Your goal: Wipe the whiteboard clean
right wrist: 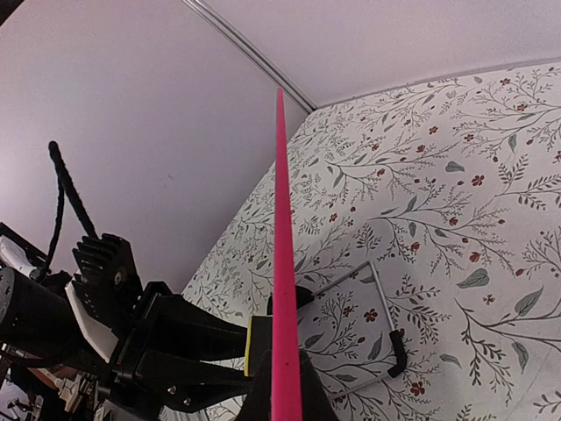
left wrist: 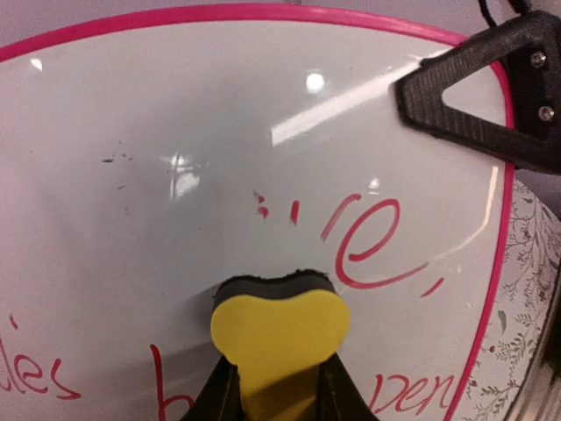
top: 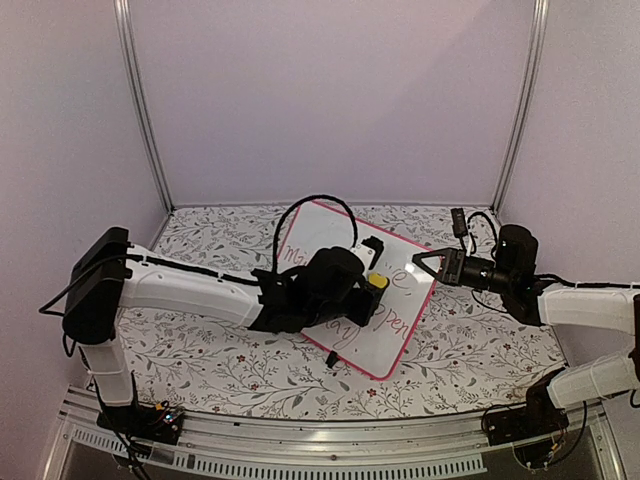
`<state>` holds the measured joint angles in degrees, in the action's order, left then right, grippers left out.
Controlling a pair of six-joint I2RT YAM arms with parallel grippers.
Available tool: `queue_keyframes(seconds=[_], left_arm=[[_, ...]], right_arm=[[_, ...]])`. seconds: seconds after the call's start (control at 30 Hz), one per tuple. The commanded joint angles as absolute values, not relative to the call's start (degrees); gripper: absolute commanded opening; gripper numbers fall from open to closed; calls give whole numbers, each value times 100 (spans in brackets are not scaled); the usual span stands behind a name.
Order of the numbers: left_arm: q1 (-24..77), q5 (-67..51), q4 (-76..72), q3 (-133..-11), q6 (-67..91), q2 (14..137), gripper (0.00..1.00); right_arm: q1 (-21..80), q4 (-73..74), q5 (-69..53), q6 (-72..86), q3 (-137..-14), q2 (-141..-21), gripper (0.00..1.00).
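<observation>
The whiteboard (top: 318,232) with its pink frame stands tilted at mid-table, red handwriting (left wrist: 364,241) across its lower and right parts; the upper left has some too. My left gripper (left wrist: 279,390) is shut on a yellow eraser (left wrist: 279,329), whose black felt presses on the board left of the letter "e". The eraser (top: 378,281) shows yellow in the top view too. My right gripper (top: 428,266) is shut on the board's right edge (right wrist: 282,263), seen end-on in the right wrist view. One of its fingers (left wrist: 473,96) shows over the board's top right corner.
A floral cloth (top: 470,350) covers the table, with pale walls and metal posts (top: 142,110) around it. A black cable (top: 315,203) arches over the board's far part. Behind the board a wire stand (right wrist: 377,303) with a black foot (right wrist: 399,351) rests on the cloth.
</observation>
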<state>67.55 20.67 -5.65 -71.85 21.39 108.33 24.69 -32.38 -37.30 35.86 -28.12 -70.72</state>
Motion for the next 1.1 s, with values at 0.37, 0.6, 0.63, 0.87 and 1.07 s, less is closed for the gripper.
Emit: queue_keyframes(seconds=[0.37, 0.6, 0.63, 0.87, 1.07], left_arm=[[6118, 2305, 239, -8047, 1949, 11442, 0], [6294, 2146, 99, -7133, 2014, 11070, 0], [6326, 2138, 95, -7037, 2012, 11022, 0], [6506, 1877, -261, -6805, 1742, 10796, 0], [6678, 1671, -354, -7399, 1428, 11154, 0]], right_arm=[[2835, -2756, -4525, 3028, -2725, -7181, 0], [2830, -2765, -4523, 3028, -2744, -7223, 0], [2834, -2762, -4520, 3024, -2742, -7224, 0], [2868, -2786, -4507, 3041, -2764, -7260, 0], [2884, -2737, -4495, 3021, -2761, -7218, 0]])
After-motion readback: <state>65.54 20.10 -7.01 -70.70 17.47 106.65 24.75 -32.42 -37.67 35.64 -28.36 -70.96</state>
